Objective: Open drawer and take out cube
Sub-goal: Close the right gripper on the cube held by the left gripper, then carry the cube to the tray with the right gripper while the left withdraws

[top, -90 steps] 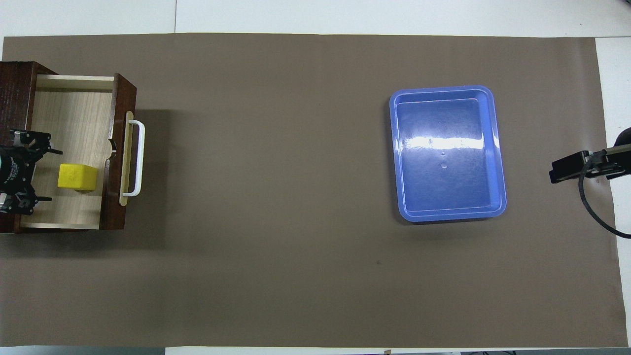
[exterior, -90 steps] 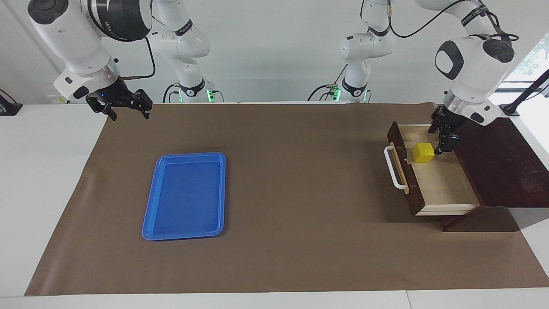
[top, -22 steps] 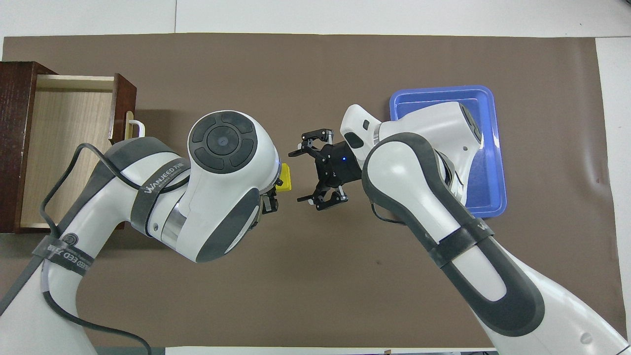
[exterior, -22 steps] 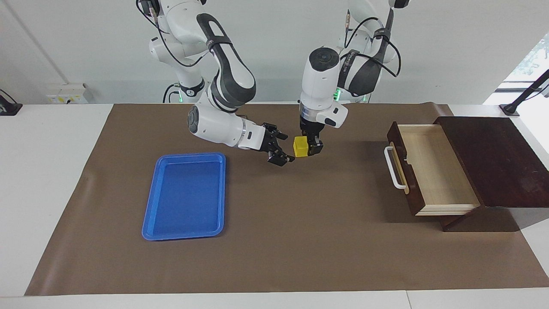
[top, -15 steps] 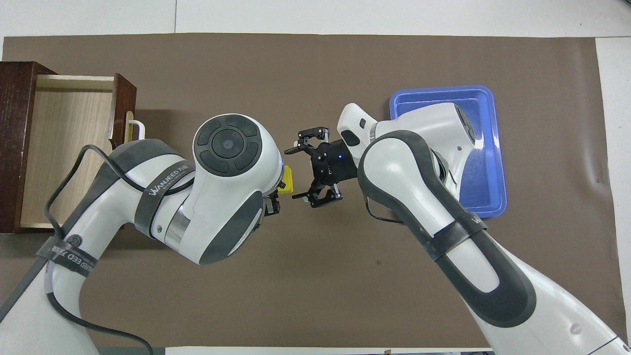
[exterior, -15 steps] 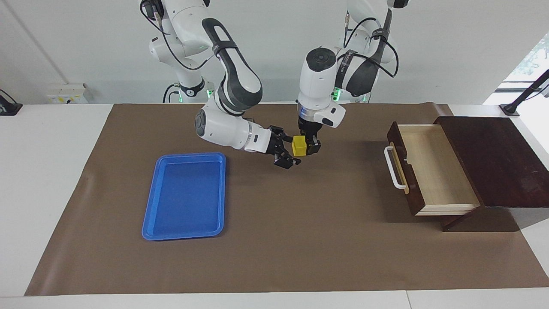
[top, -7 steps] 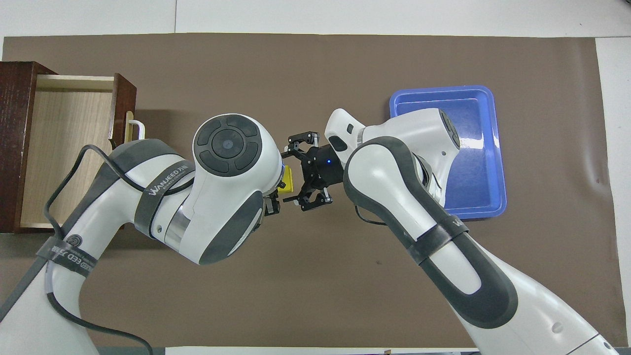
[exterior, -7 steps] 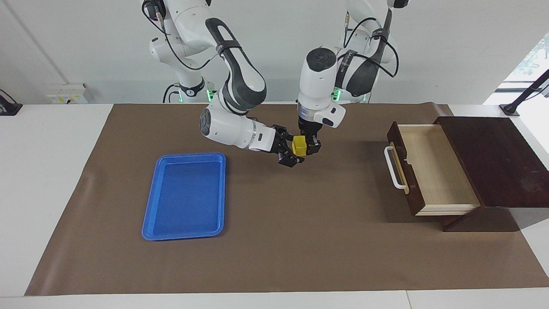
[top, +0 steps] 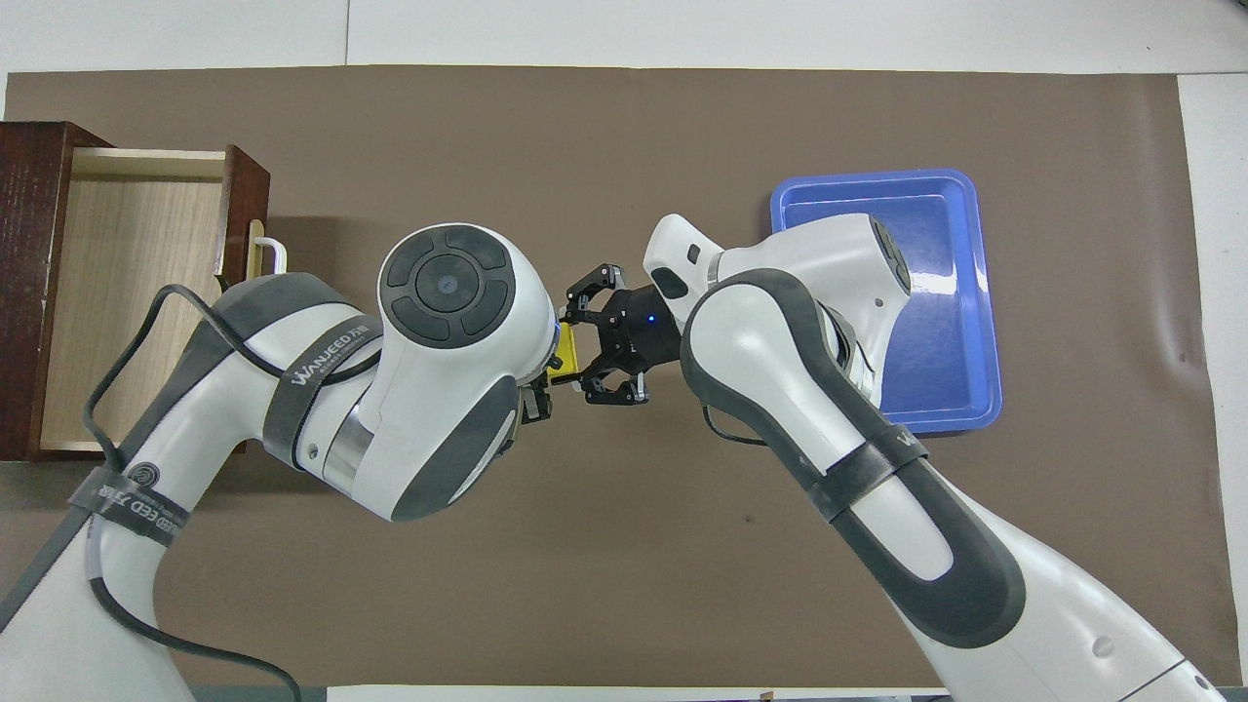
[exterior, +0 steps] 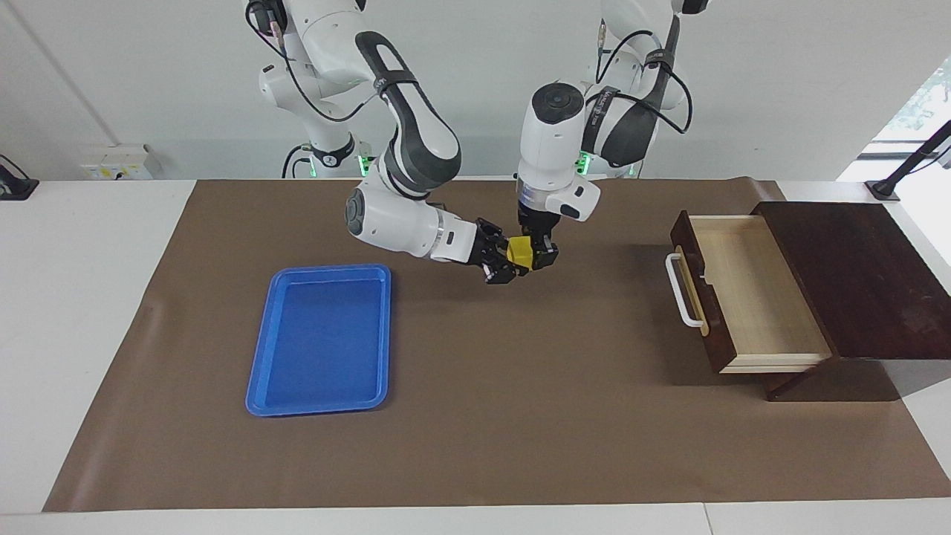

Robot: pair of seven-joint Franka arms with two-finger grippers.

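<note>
The small yellow cube point(exterior: 520, 255) hangs in the air over the middle of the brown mat; only a sliver of it shows in the overhead view point(top: 564, 351). My left gripper point(exterior: 531, 256) points down and is shut on the cube from above. My right gripper point(exterior: 510, 264) comes in from the side, and its fingers have closed in on the cube's two sides point(top: 565, 349). The drawer point(exterior: 750, 297) stands pulled open at the left arm's end, its pale inside bare point(top: 136, 292).
A blue tray point(exterior: 327, 269) lies empty on the mat toward the right arm's end, partly covered by the right arm in the overhead view point(top: 877, 177). The dark wooden box point(exterior: 862, 275) holds the drawer, whose white handle point(exterior: 680, 290) faces the table's middle.
The left gripper lifted the cube out of the drawer and carried it to mid-table. The right gripper moved in beside it, and its wide-open fingers have just narrowed onto the cube.
</note>
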